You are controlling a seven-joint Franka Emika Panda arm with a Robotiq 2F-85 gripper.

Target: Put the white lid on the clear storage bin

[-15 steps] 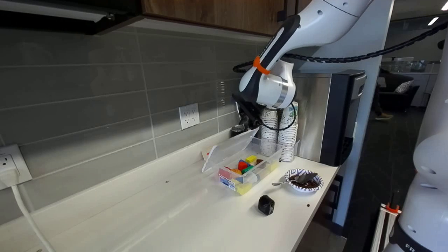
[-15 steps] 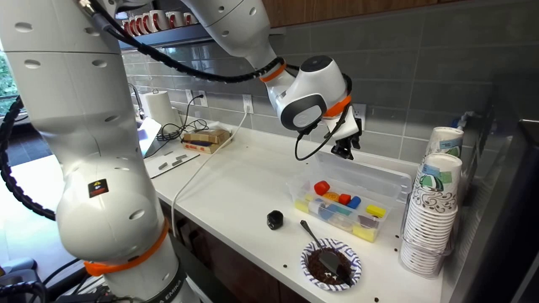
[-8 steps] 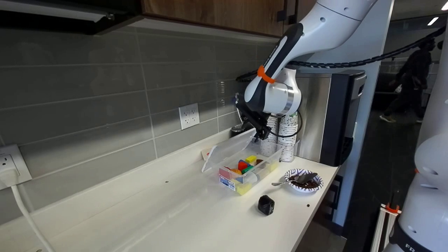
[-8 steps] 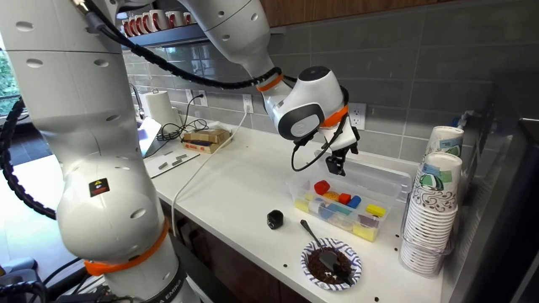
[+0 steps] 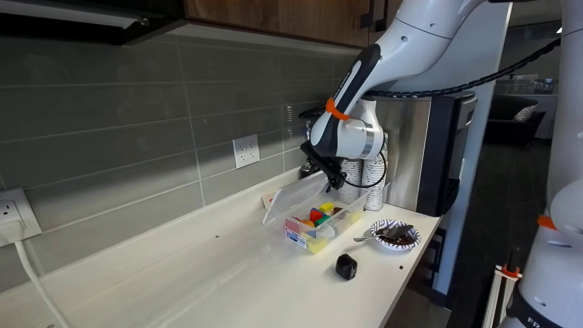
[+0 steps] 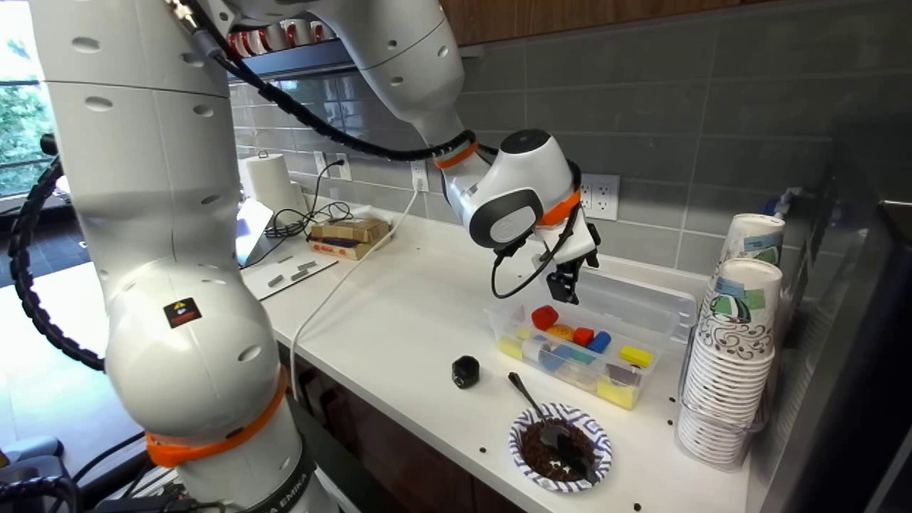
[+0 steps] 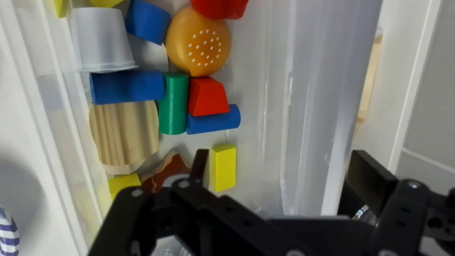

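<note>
Gripper lower than before, jaws well apart, tilted white lid between them in wrist view.

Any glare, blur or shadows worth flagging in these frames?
In an exterior view, pale reflections streak the countertop; in the wrist view, the gripper looks softer than the green cylinder, and a dark shadow falls beside the blue-and-white bowl.

Cup stacks crowd one end of the bin; room opens over the counter opposite.
</note>
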